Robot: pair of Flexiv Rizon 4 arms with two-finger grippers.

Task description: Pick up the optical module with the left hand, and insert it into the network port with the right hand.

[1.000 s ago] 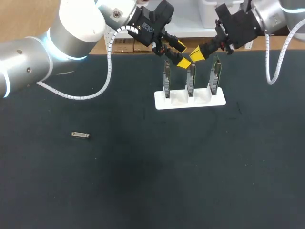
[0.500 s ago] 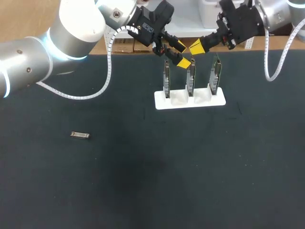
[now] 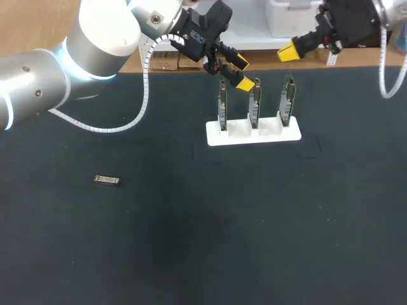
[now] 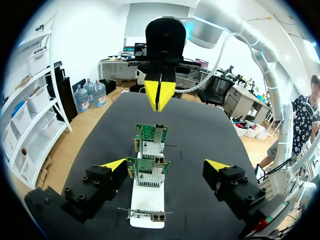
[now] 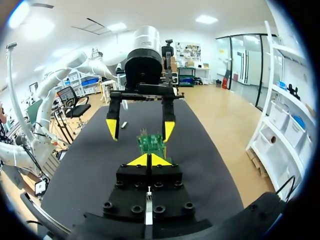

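The optical module (image 3: 106,180), a small silver bar, lies alone on the dark mat at the left, far from both grippers. Three upright network cards (image 3: 254,101) stand in a white holder (image 3: 253,136) at the back middle. My left gripper (image 3: 243,73) hangs open just above the left and middle cards; in its wrist view the cards (image 4: 150,170) stand between its spread fingers (image 4: 166,164). My right gripper (image 3: 287,53) is shut and empty, raised behind the cards near the table's back edge. It points at the cards (image 5: 150,142) and at the left gripper (image 5: 140,128).
The table's back edge runs just behind the holder, with boxes beyond it. My left arm's white coiled cable (image 3: 143,95) hangs over the mat's back left.
My right gripper has drawn back and up to the right, away from the cards. The left arm and the module have not moved.
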